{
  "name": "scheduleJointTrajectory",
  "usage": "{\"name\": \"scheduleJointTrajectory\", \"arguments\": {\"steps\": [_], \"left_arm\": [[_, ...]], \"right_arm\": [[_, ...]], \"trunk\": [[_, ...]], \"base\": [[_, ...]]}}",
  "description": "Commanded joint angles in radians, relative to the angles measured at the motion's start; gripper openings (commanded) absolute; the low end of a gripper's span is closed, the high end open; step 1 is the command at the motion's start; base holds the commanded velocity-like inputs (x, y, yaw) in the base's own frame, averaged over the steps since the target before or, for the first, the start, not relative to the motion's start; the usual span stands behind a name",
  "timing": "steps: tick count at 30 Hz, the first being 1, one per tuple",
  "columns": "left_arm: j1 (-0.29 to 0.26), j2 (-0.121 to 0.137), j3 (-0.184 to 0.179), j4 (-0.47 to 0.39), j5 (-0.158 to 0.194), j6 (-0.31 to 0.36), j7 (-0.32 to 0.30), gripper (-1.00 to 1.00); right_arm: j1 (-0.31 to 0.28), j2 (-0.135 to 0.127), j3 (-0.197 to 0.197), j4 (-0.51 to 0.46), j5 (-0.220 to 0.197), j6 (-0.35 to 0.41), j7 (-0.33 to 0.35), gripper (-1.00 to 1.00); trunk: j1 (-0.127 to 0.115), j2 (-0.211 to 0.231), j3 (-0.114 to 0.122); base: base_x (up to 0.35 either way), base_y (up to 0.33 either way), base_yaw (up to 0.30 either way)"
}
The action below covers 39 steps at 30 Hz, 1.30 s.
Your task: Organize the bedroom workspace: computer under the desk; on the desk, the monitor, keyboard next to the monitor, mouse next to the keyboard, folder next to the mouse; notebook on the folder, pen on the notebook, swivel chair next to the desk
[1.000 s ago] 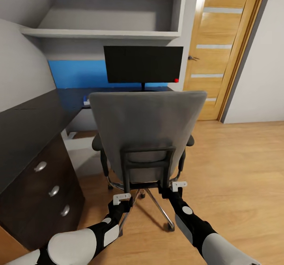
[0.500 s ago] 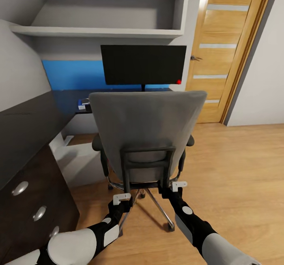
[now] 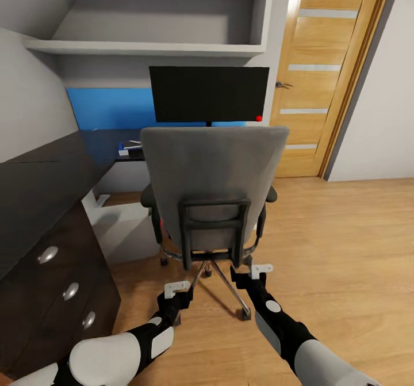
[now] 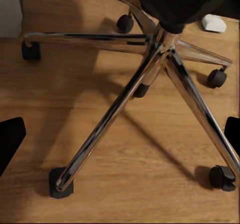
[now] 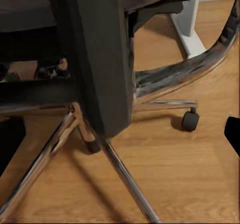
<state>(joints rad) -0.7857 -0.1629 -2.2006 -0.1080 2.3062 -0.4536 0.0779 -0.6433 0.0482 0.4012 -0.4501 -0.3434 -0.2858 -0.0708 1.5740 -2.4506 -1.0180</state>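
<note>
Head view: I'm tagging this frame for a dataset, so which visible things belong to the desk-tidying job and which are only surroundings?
Belong to the job:
swivel chair, seen from behind
monitor, standing on the desk
desk
small items on the desk left of the chair, too small to identify

Surroundings:
wooden door
wall shelves
wood floor
</note>
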Motion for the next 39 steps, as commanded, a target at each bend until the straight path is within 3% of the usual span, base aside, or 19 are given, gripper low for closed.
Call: {"name": "scheduleJointTrajectory", "arguments": {"steps": [1,21,29,36,39], "left_arm": [[-0.001,0.0,-0.008,-0.003,0.002,-0.005,0.008,1.0],[-0.001,0.001,-0.01,-0.007,0.008,-0.004,0.009,1.0],[0.0,0.004,-0.01,-0.01,0.008,-0.002,0.008,1.0],[0.014,0.011,-0.009,-0.013,0.009,0.001,0.008,1.0],[0.034,0.012,-0.009,-0.02,0.009,0.002,0.009,1.0]], "right_arm": [[-0.001,-0.001,0.008,0.001,-0.007,-0.004,-0.007,1.0],[-0.001,-0.002,0.006,0.02,-0.009,-0.012,-0.008,1.0],[0.0,-0.001,0.004,0.078,-0.015,-0.026,-0.011,1.0],[0.001,-0.001,0.003,0.201,-0.066,-0.04,-0.026,1.0],[0.002,-0.001,0.004,0.269,-0.093,-0.079,-0.026,1.0]], "trunk": [[-0.001,0.0,-0.001],[-0.001,0.0,-0.001],[-0.001,0.0,-0.001],[-0.02,0.035,0.015],[-0.031,0.056,0.024]], "base": [[-0.333,0.0,0.0],[-0.336,0.0,0.0],[-0.326,0.0,0.0],[-0.073,0.0,0.0],[-0.015,0.0,0.0]]}}
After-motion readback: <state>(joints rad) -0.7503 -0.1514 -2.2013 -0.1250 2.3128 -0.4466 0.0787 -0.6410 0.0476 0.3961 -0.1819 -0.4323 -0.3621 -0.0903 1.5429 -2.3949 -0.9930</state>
